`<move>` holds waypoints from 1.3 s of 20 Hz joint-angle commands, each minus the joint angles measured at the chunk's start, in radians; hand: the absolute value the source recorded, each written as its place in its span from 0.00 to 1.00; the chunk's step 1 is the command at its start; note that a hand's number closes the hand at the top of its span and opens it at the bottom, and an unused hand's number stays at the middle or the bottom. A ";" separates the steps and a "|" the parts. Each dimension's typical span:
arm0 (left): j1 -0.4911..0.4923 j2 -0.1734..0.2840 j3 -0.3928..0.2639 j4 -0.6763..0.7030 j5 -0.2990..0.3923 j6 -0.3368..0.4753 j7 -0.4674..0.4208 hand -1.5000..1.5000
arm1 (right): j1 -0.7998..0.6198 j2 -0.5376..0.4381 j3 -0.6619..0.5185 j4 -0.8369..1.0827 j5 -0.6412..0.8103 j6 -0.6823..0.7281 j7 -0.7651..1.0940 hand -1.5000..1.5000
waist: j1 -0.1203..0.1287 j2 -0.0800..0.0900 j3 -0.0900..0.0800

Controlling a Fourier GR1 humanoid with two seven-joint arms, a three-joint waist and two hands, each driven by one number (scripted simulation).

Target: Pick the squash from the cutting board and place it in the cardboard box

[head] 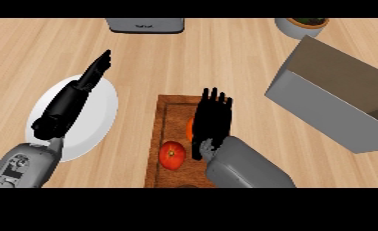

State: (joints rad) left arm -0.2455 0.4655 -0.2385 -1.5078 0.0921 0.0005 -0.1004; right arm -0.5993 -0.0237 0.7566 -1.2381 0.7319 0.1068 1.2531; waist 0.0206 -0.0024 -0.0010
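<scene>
Two black hands show. At lower centre the right hand hangs over the brown wooden cutting board, fingers straight and together, holding nothing, covering an orange squash that peeks at its left edge, likely poised for a grasp. A red tomato lies beside. The grey cardboard box waits at right. The left hand rests open over a white round plate at left

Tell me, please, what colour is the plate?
White; the plate shows in the head view.
</scene>
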 commanded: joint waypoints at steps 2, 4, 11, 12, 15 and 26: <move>-0.011 -0.013 0.017 -0.020 -0.003 0.014 0.031 0.50 | 0.003 0.022 0.005 0.032 0.012 -0.008 0.235 0.00 | -0.009 -0.001 0.000; -0.023 0.009 0.047 0.018 0.010 -0.019 0.011 0.50 | 0.023 0.022 0.016 0.032 0.016 -0.026 0.227 0.00 | -0.015 0.001 0.000; 0.005 -0.007 0.050 -0.059 0.013 -0.040 0.051 0.50 | -0.006 0.023 0.043 0.108 -0.030 -0.071 0.157 1.00 | -0.005 0.002 0.001; 0.020 -0.019 0.066 0.049 -0.027 -0.051 -0.066 0.50 | 0.009 0.023 0.038 0.106 -0.005 -0.066 0.078 1.00 | -0.015 0.004 0.001; -0.045 -0.031 0.089 0.071 -0.020 -0.060 -0.016 0.50 | -0.045 0.023 0.092 0.183 0.003 -0.122 0.038 1.00 | -0.009 0.005 0.001; 0.003 -0.025 0.106 -0.003 -0.034 -0.072 0.020 0.50 | 0.028 -0.017 0.234 0.022 0.067 -0.116 -0.477 1.00 | -0.016 0.004 0.003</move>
State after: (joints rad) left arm -0.2202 0.4239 -0.1560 -1.5180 0.0453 -0.0587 -0.1006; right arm -0.6143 -0.0273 0.9037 -1.1361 0.8157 0.0073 0.9738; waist 0.0069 -0.0009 0.0002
